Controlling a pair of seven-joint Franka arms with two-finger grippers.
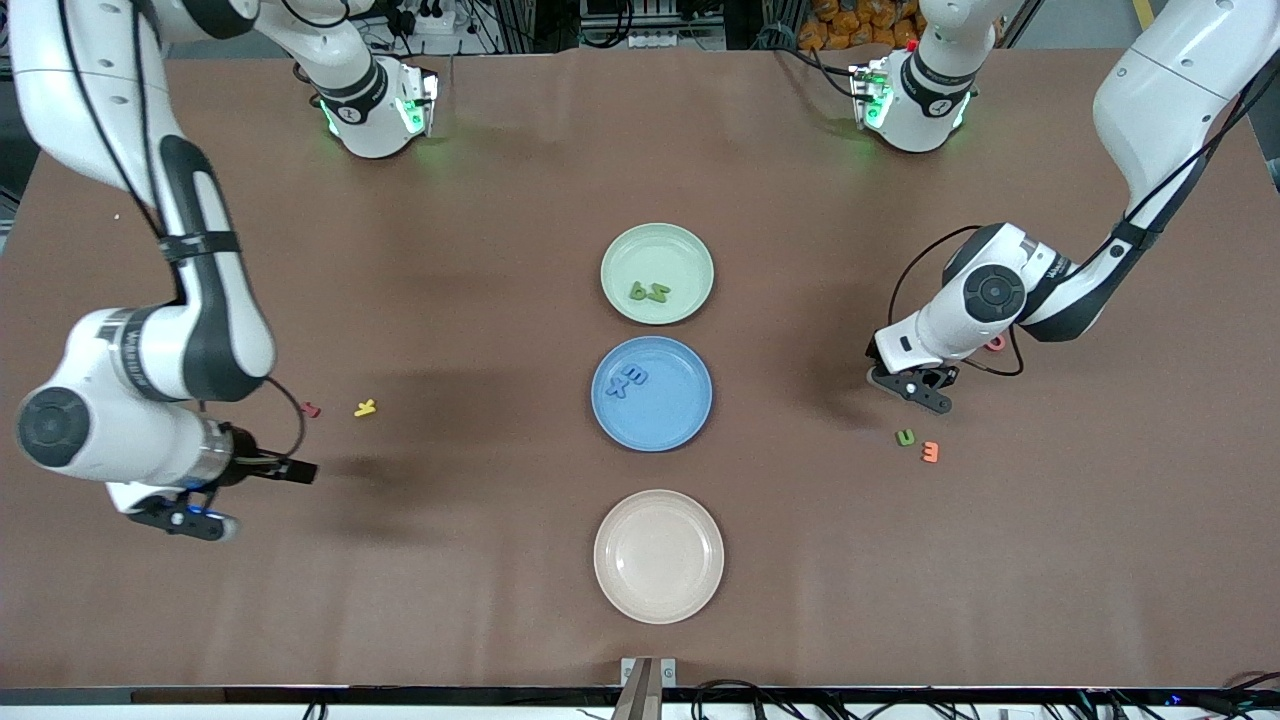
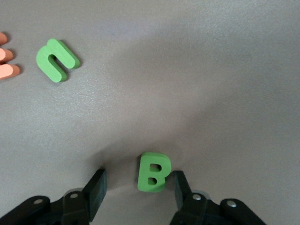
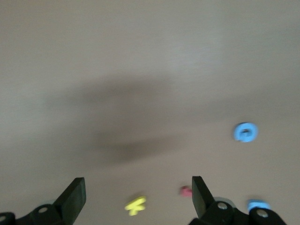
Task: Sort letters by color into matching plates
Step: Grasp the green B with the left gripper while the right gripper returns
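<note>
The mint green plate (image 1: 690, 247) holds two green letters (image 1: 649, 292). The blue plate (image 1: 680, 410) holds two blue letters (image 1: 631, 380). My left gripper (image 1: 912, 387) is low over the table toward the left arm's end, open. In the left wrist view (image 2: 139, 177) a green B (image 2: 152, 172) lies between its fingers, close to one finger (image 2: 180, 180). Another green letter (image 1: 905, 437) lies nearer the camera and shows in the left wrist view (image 2: 56, 60). My right gripper (image 1: 188, 520) is open and empty (image 3: 137, 183); two blue letters (image 3: 245, 132) (image 3: 258, 205) lie on the table.
A beige-pink plate (image 1: 700, 590) lies nearest the camera. An orange letter (image 1: 930, 451) lies beside the loose green one. A yellow letter (image 1: 365, 407) and a red one (image 1: 311, 409) lie near the right arm. A pink ring (image 1: 995, 343) lies by the left arm.
</note>
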